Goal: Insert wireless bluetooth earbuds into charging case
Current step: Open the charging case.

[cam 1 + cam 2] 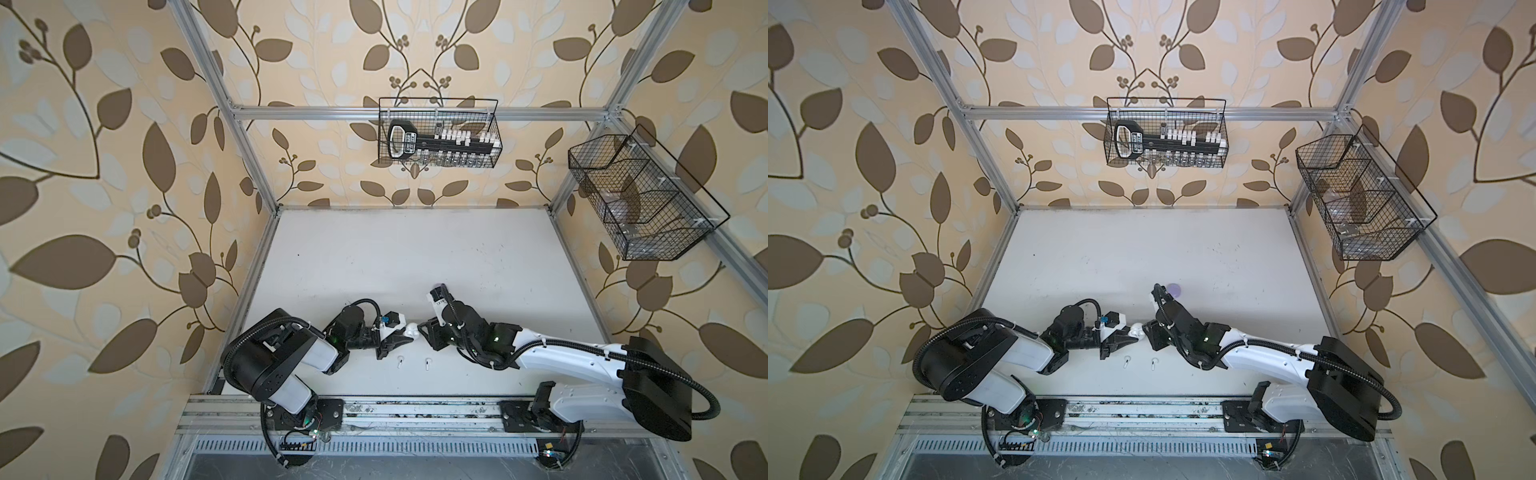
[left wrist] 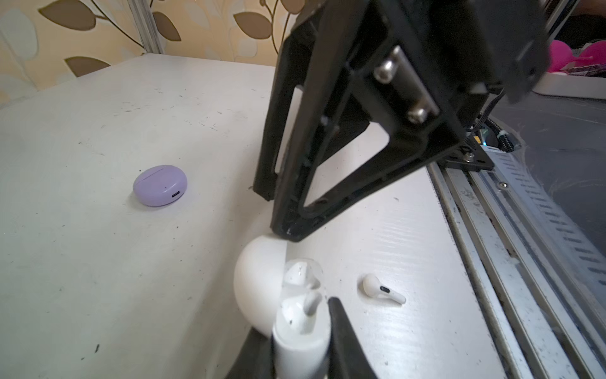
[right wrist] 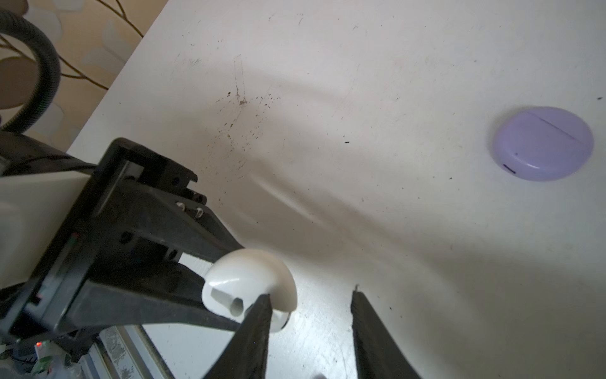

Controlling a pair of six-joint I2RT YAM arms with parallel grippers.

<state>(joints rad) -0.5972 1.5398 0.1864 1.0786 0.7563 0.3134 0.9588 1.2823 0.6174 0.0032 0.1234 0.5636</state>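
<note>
My left gripper (image 2: pixel 298 323) is shut on the base of a white round charging case (image 2: pixel 300 341), seen in both top views (image 1: pixel 411 329) (image 1: pixel 1136 329). The case's lid (image 2: pixel 259 285) stands open and its wells show. My right gripper (image 3: pixel 311 297) is open, with nothing between its fingers. One of its fingertips (image 2: pixel 285 233) touches the lid's edge (image 3: pixel 252 279). Two white earbuds (image 1: pixel 400 362) (image 1: pixel 427 363) lie on the table just in front of the grippers. One of them shows in the left wrist view (image 2: pixel 383 293).
A closed lavender round case (image 1: pixel 1174 289) (image 2: pixel 160 185) (image 3: pixel 544 142) lies on the white table (image 1: pixel 374 266) behind the right arm. Two black wire baskets (image 1: pixel 438 133) (image 1: pixel 640 199) hang on the frame. A metal rail (image 1: pixel 395 409) runs along the front edge.
</note>
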